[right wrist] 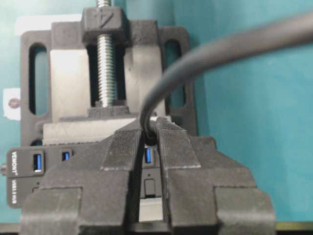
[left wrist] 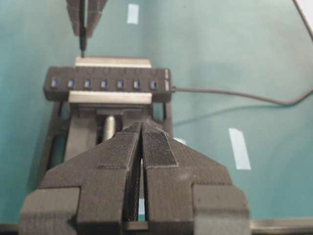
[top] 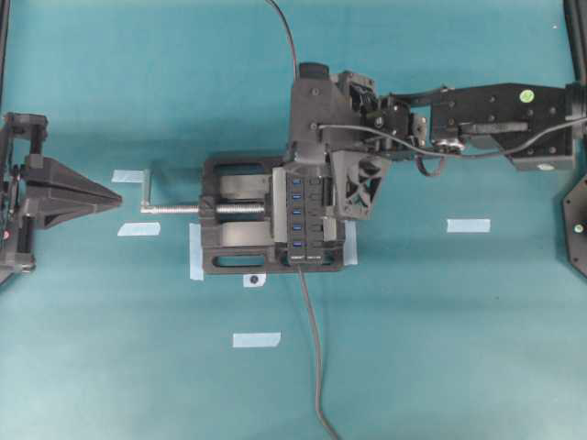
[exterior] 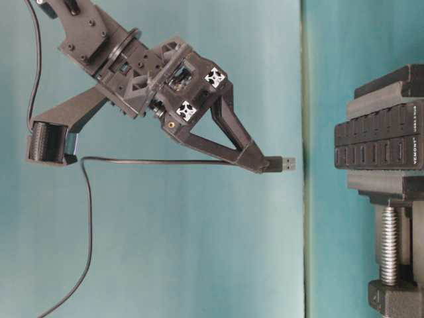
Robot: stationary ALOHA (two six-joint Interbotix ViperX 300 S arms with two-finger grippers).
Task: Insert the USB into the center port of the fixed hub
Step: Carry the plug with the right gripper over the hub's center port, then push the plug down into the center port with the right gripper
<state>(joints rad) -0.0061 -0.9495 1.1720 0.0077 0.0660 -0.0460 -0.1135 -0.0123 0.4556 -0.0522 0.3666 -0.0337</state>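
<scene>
Sticking out of the right gripper [exterior: 268, 163], the USB [exterior: 289, 162] hangs in the air, metal tip clear of the fingertips and apart from the fixed hub [exterior: 379, 141]. Jaws pinch tight on the plug; its cable [exterior: 142, 159] trails back under the arm. Hub sits clamped in the black vise [top: 240, 227], blue ports in a row, center port [top: 297, 212] free. Overhead, the gripper hovers above the hub's far end. Left gripper [left wrist: 141, 147] parked well back, jaws closed, holding nothing.
</scene>
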